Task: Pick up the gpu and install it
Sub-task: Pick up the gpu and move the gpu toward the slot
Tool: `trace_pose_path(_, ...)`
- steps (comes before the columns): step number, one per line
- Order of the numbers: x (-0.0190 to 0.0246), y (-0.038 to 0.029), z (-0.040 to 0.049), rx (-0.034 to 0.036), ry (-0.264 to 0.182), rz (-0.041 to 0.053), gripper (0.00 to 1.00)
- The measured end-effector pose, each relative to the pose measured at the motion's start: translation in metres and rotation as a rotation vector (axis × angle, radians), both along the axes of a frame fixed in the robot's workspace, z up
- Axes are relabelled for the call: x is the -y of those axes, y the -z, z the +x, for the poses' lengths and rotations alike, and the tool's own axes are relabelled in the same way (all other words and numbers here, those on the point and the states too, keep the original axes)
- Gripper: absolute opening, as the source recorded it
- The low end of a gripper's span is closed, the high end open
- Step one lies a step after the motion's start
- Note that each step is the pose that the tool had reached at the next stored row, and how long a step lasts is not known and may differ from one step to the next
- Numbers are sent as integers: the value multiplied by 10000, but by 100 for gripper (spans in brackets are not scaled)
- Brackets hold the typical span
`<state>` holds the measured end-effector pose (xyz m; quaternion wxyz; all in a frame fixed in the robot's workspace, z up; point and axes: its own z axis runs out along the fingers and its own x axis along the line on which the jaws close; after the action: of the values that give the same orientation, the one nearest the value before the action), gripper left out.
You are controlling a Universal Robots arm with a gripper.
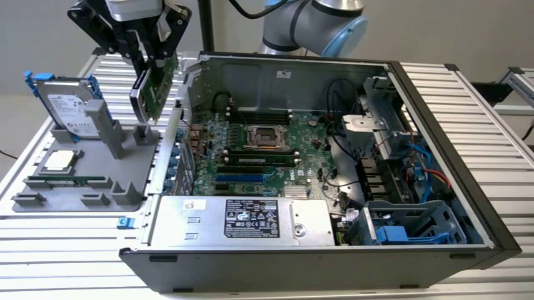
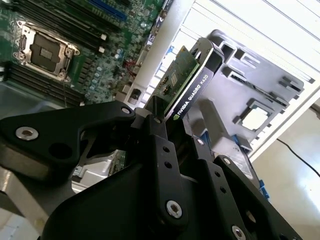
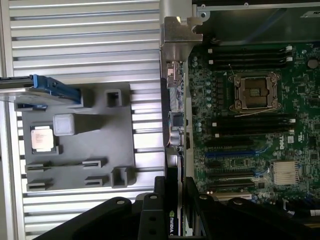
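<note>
Exterior view has the hand (image 1: 155,62) closed on the upper edge of the gpu (image 1: 155,90), which hangs on edge in the air above the grey holder tray (image 1: 84,190), just outside the rear wall (image 1: 177,119) of the open computer case. In the second wrist view the fingers (image 2: 160,145) pinch the gpu (image 2: 189,82) across its thickness, green board on one face and black shroud on the other.

The card looks light and stiff, yet fragile: its board parts and contact edge should bear no load, and the smooth shroud may slip under a weak pinch. A hold across shroud and board near the top edge, well away from the contacts, seems sound. Whether the pads press on bare components cannot be made out.

Edges crowd it. The rear wall stands between the card and the motherboard (image 1: 250,156), tray posts rise below, and the hard drive (image 1: 71,106) stands upright toward the exterior view's left. Inside the case, the expansion slots (image 1: 242,179) lie open between the processor socket (image 1: 269,134) and the power supply (image 1: 242,220).
</note>
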<state>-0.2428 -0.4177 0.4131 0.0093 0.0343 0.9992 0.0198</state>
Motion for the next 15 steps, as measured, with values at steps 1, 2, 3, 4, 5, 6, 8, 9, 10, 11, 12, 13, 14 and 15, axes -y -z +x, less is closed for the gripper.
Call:
trace_pose_path(1, 0, 0, 5, 0, 0, 0, 0)
trace_pose_path(2, 0, 0, 10, 0, 0, 0, 0)
trace_pose_path(3, 0, 0, 15, 0, 0, 0, 0)
trace_pose_path(4, 0, 0, 20, 0, 0, 0, 0)
trace_pose_path(5, 0, 0, 26, -1, 0, 0, 0)
trace_pose_path(6, 0, 0, 30, -1, 0, 0, 0)
trace_pose_path(8, 0, 0, 40, 0, 0, 0, 0)
trace_pose_path(9, 0, 0, 45, 0, 0, 0, 0)
trace_pose_path(10, 0, 0, 49, 0, 0, 0, 0)
trace_pose_path(11, 0, 0, 54, 0, 0, 1, 0)
trace_pose_path(12, 0, 0, 59, 0, 0, 0, 0)
trace_pose_path(13, 0, 0, 64, 0, 0, 0, 0)
trace_pose_path(14, 0, 0, 69, 0, 0, 0, 0)
trace_pose_path(15, 0, 0, 74, 0, 0, 0, 0)
